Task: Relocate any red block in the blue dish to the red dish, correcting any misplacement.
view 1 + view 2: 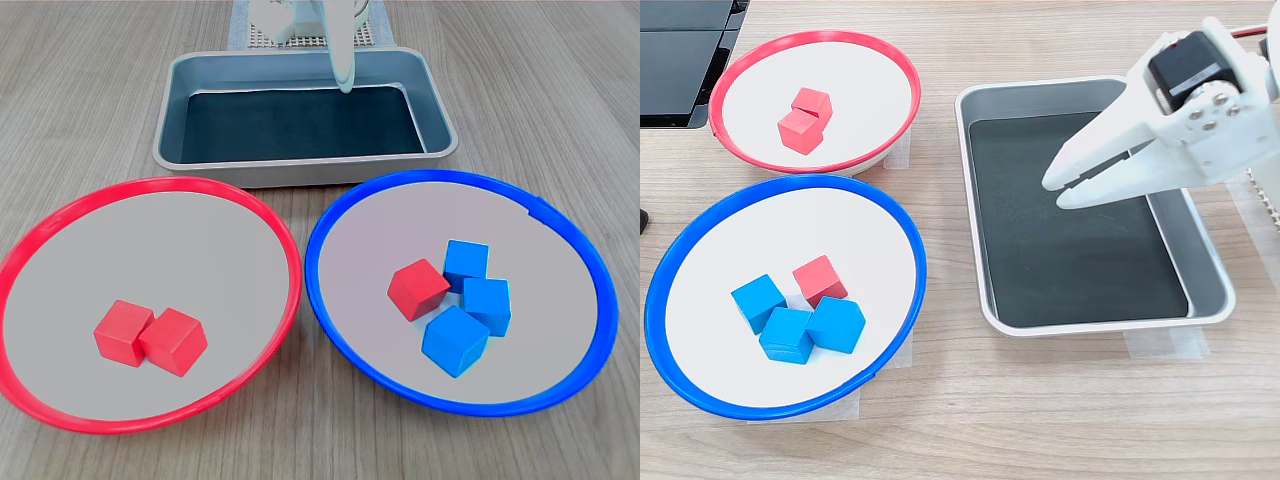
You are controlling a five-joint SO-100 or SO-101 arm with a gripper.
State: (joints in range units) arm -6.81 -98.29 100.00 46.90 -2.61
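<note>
A pale wood-grain surface (1040, 420) carries everything I have to work with, and in the second exterior view a dark flat object sits at the upper left corner, out of my way.

The large round shallow dish with the pale grey inside and bright blue rim (330, 300) holds four cubes bunched together: three small blue cubes (470, 300) and, touching them on the first exterior view's left, the small plain red cube (418, 288) that does not belong there. It rests flat on the dish floor toward the centre, with its outer side bare (a fair opening for a grasp, I judge, since the blue ones crowd only one side).

The matching large round shallow dish with the bright red rim (270, 215) lies just beside the blue one and already holds two red cubes (150, 337) pressed together, with plenty of bare floor around them for a third.

Behind both dishes is a rectangular metal tray with a dark liner (980, 200), holding nothing. My arm's white fingers (1065, 188) hang over it, well apart from either dish, nearly closed with a narrow gap and gripping nothing. I read that as a neutral parking pose, so the transfer is not yet begun; the next move calls for opening them and reaching across to the blue dish.
</note>
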